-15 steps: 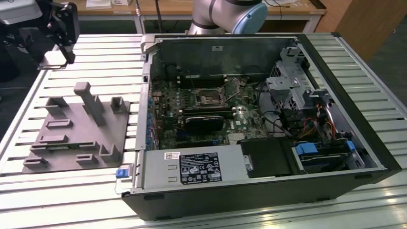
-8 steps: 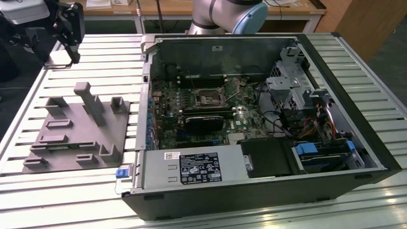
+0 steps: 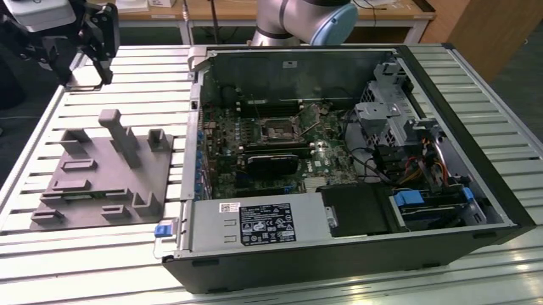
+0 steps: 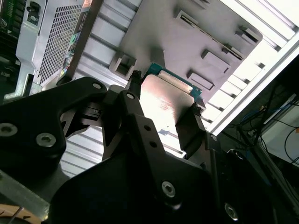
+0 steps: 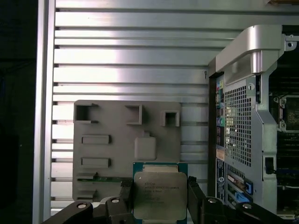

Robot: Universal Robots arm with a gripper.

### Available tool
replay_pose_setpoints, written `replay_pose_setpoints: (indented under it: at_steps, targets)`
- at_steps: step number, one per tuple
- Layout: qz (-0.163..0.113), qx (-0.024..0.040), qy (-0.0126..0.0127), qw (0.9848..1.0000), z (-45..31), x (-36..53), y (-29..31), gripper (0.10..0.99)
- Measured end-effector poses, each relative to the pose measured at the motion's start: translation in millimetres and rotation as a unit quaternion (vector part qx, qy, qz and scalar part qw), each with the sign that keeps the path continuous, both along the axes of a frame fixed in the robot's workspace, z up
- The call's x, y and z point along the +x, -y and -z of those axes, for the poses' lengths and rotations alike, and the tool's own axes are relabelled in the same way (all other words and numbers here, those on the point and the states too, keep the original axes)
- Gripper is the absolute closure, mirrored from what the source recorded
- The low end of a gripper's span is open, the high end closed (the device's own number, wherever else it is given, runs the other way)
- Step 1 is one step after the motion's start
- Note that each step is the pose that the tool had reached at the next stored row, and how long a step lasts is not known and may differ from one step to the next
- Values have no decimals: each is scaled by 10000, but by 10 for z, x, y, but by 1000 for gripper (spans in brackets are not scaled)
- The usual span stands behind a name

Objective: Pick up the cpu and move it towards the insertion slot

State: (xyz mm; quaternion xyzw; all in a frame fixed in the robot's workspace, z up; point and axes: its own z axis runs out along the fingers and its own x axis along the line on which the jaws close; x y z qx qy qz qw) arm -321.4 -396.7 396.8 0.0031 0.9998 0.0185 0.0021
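Note:
The cpu (image 5: 160,196), a flat square chip with a silvery top and a green rim, sits between my gripper's (image 5: 160,186) two black fingers, which are shut on its opposite edges. In the second wrist view the cpu (image 4: 164,100) shows its shiny top, clamped in the gripper (image 4: 163,97). In the exterior view my gripper (image 3: 85,77) hangs high at the far left, above the slatted table and behind the grey fixture (image 3: 102,171). The insertion slot (image 3: 278,130), a silver-framed socket with a dark centre, lies on the green board inside the open computer case, well to the exterior view's right of the gripper.
The grey plastic fixture (image 5: 126,144) with upright posts lies directly below the held chip. The open computer case (image 3: 475,159) has tall metal walls, a drive cage, cables and a black rectangular component (image 3: 271,164) near the socket. The arm's base (image 3: 301,22) stands behind the case.

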Motion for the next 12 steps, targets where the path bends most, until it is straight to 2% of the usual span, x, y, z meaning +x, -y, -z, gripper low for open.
replay_pose_setpoints:
  at_steps: [12]
  targets:
    - [0,0,0,10000,0,103,-7,541]
